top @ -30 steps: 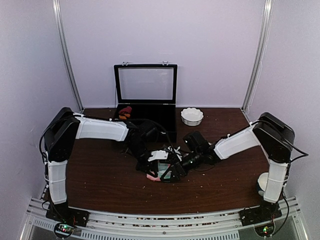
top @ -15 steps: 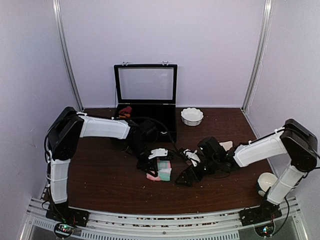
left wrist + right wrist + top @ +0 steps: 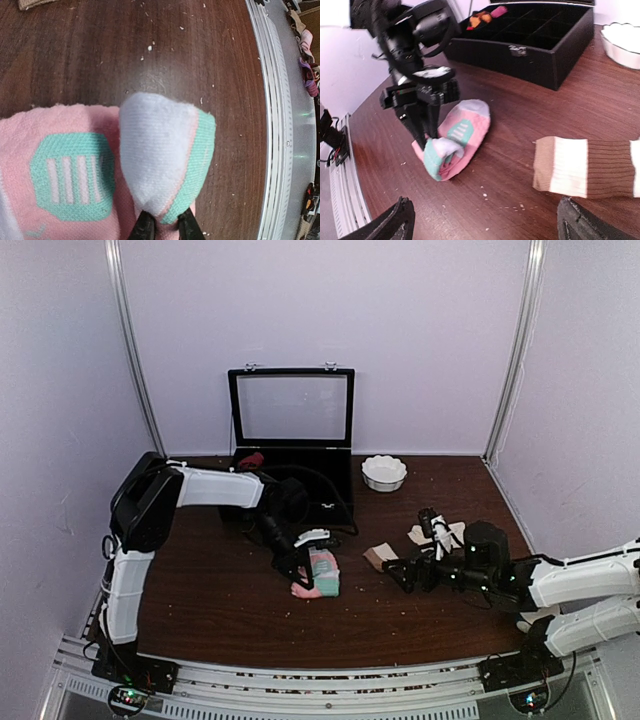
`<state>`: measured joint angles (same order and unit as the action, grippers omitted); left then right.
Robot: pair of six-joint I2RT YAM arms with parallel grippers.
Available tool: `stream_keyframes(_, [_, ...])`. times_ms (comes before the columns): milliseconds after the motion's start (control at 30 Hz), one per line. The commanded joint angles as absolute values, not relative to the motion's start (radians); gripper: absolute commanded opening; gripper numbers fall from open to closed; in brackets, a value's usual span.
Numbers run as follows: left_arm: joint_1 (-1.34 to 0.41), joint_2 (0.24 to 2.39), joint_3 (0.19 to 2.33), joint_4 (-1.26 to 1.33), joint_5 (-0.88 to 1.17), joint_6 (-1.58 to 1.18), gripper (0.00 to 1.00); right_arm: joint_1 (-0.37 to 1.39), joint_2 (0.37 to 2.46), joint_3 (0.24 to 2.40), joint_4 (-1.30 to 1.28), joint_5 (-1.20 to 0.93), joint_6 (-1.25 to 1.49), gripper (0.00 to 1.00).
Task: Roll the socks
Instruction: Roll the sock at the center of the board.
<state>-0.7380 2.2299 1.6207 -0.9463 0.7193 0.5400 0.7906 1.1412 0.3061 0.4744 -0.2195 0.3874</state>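
The pink sock with mint and white patches lies partly rolled at the table's middle. My left gripper is shut on its folded white and mint end; the right wrist view shows it pinching the roll from the left. A second sock, tan-cuffed with a white band and brown ribbing, lies flat to the right, its cuff end showing beside my right gripper. My right gripper hangs open low over the table beside the second sock, holding nothing.
A black compartment box with its lid raised stands at the back and holds a dark red and orange bundle. A white fluted bowl sits to its right. Crumbs dot the wood near the socks.
My right arm has pulled back to the right, away from the pink sock, with its jaws wide. The left gripper has kept its pinch on the roll. The second sock has come into view.
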Motion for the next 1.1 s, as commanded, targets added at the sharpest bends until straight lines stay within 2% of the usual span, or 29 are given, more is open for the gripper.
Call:
stream_keyframes(0, [-0.717, 2.326, 1.647, -1.052, 0.634, 0.523, 0.10, 0.907, 1.234, 0.474, 0.299, -0.202, 0.102, 1.00])
stream_keyframes(33, [-0.715, 2.334, 1.656, -1.062, 0.639, 0.523, 0.09, 0.955, 1.256, 0.515, 0.226, -0.118, 0.019, 0.98])
stream_keyframes(100, [-0.713, 2.340, 1.657, -1.068, 0.643, 0.524, 0.10, 1.024, 1.291, 0.547, 0.189, 0.004, -0.093, 0.86])
stream_keyframes(167, [-0.713, 2.348, 1.658, -1.078, 0.653, 0.529, 0.10, 1.064, 1.315, 0.555, 0.196, 0.029, -0.180, 0.74])
stream_keyframes(467, [-0.710, 2.416, 1.712, -1.177, 0.730, 0.573, 0.11, 1.202, 1.565, 0.710, 0.156, 0.025, -0.504, 0.59])
stream_keyframes(900, [-0.711, 2.433, 1.721, -1.204, 0.730, 0.605, 0.12, 1.140, 1.805, 0.934, 0.140, -0.026, -0.638, 0.53])
stream_keyframes(1067, [-0.708, 2.434, 1.727, -1.204, 0.733, 0.605, 0.13, 1.134, 1.851, 0.956, 0.112, -0.051, -0.634, 0.47])
